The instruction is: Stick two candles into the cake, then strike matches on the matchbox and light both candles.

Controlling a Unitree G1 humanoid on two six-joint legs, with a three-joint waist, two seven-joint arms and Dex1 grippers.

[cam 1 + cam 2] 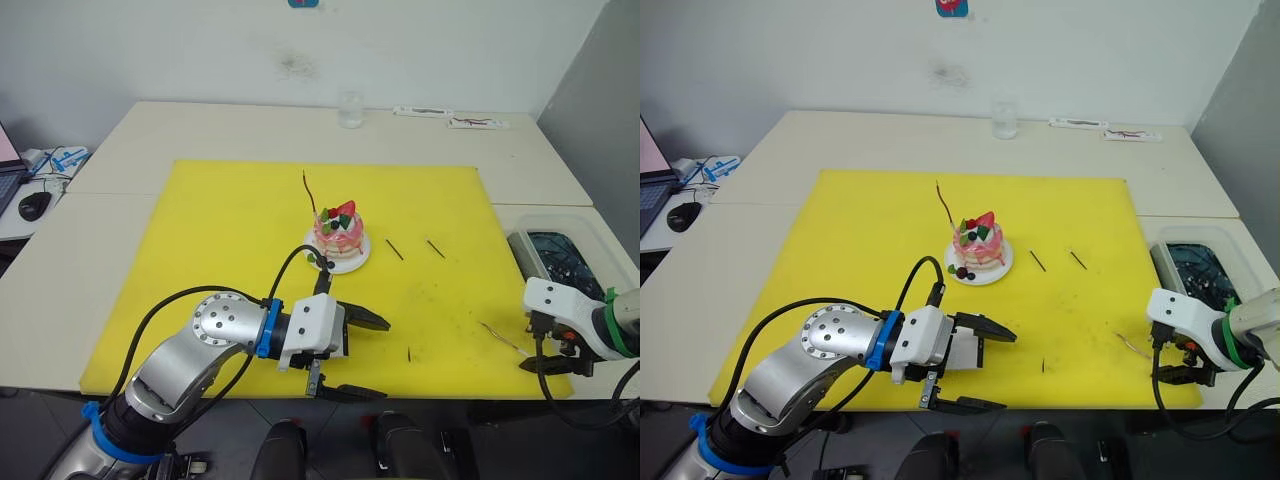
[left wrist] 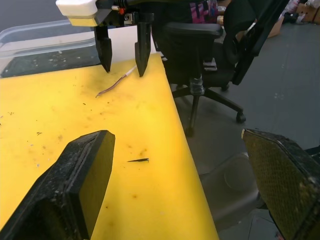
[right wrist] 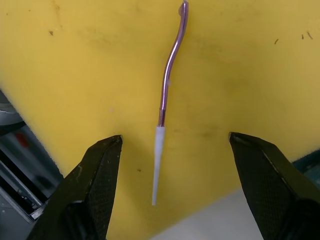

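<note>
The cake (image 1: 340,234) sits on its white plate (image 1: 357,260) mid-mat, with one thin dark reddish candle (image 1: 309,191) standing up from its left side. A second candle (image 3: 171,70), white-ended, lies flat near the mat's front right corner (image 1: 503,340). My right gripper (image 1: 550,366) is open, and its fingers straddle the candle's white end without touching it. My left gripper (image 1: 382,358) hangs open and holds nothing at the mat's front edge. Two matches (image 1: 395,249) (image 1: 436,249) lie right of the cake, and a shorter one (image 1: 409,354) lies near the front. The matchbox is partly hidden beneath my left gripper.
The yellow mat (image 1: 230,260) covers the table's middle. A clear bin (image 1: 558,262) holding dark things stands at the right edge, close to my right arm. A glass (image 1: 350,108) and flat white packets (image 1: 478,123) are at the back. An office chair (image 2: 195,45) stands beyond the front edge.
</note>
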